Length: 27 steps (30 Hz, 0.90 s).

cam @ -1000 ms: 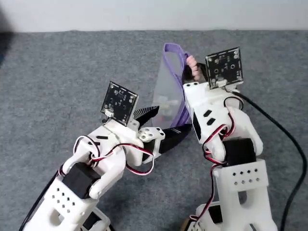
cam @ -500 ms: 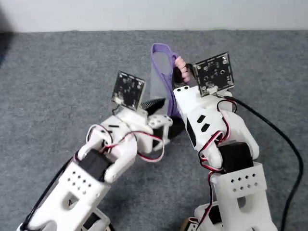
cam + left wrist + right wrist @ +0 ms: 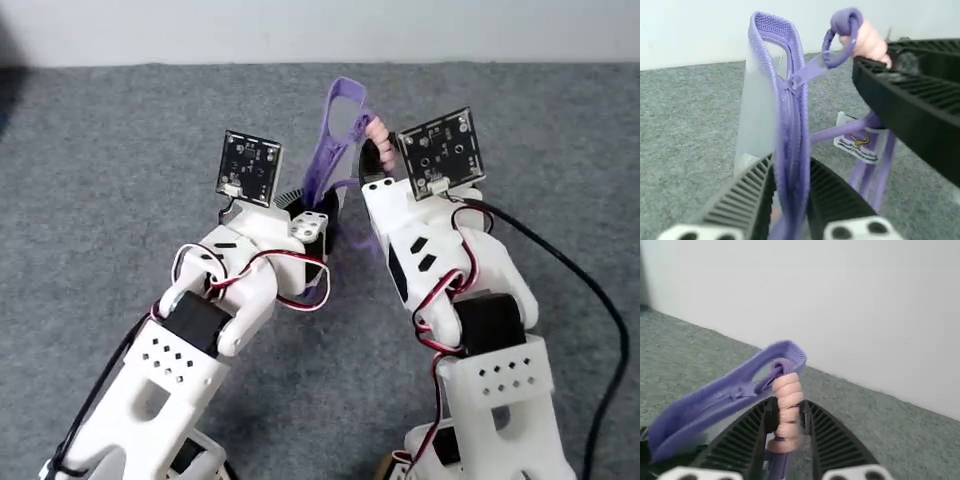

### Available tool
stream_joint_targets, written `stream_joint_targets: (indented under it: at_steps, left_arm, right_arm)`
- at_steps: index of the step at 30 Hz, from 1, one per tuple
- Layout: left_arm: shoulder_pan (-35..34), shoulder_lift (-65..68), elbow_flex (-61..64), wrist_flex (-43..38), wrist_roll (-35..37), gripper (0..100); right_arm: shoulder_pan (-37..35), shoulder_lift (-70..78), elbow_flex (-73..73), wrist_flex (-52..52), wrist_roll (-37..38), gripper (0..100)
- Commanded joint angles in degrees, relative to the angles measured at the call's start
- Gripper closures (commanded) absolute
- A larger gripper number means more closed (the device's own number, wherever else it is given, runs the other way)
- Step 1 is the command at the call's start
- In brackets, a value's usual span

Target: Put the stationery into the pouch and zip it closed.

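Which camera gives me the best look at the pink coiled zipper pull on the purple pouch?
Right wrist view: the pink coiled zipper pull sits centred, clamped in the right gripper. Left wrist view catches its end; high view a sliver.

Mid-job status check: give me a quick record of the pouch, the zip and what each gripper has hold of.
pouch: pouch, clear with purple edging, held upright and edge-on between the arms
left gripper: left gripper clamped on the pouch's zip edge
right gripper: right gripper clamped on the pink coiled pull
zip slider: zip slider sits on the zip beyond the left grip; cannot tell if fully closed
contents: too unclear to tell
surface: grey mat
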<state>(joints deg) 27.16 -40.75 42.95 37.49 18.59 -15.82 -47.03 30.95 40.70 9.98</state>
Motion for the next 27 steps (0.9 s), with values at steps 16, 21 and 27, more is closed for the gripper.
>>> stream_joint_targets:
  at_steps: [16, 21, 27]
  left_arm:
    - [2.8, 0.2, -8.0, 6.9, 0.7, 78]
    - [2.9, 0.4, -8.1, 6.7, 0.8, 70]
    - [2.6, 0.4, -8.1, 6.8, 0.8, 70]
  right_arm:
    - [2.1, 3.0, -5.5, -2.1, 0.2, 99.1]
    - [0.7, 1.1, -5.4, 1.9, 0.2, 99.1]
    - [0.7, -0.6, -5.4, 5.1, 0.2, 99.1]
